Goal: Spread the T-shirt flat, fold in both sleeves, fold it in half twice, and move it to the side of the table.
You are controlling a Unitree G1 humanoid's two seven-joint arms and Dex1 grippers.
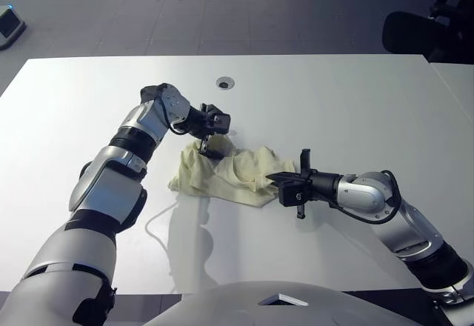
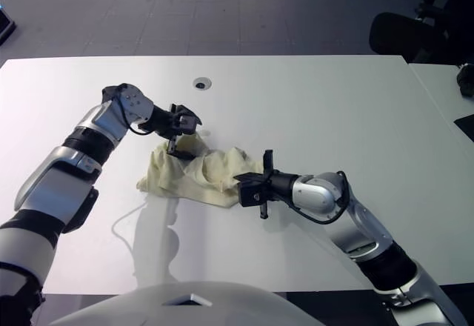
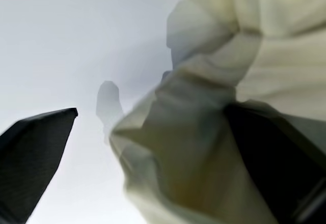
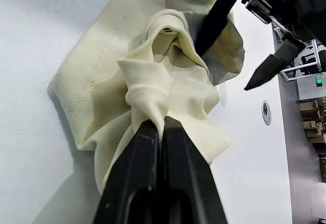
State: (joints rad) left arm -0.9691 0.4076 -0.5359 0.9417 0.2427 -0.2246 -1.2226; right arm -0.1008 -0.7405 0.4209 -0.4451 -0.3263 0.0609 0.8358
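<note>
Crumpled soft yellow T-shirt (image 1: 238, 173) on white table (image 1: 333, 104), right tool (image 1: 272, 177) pinching a fold, left tool (image 1: 211, 142) wide

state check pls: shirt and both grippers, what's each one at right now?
T-shirt: crumpled in a heap on the table, not spread flat, not folded.
left gripper: open, one finger poked into a fold of the T-shirt, the other clear of the cloth.
right gripper: shut on a bunched piece of the T-shirt.
</note>
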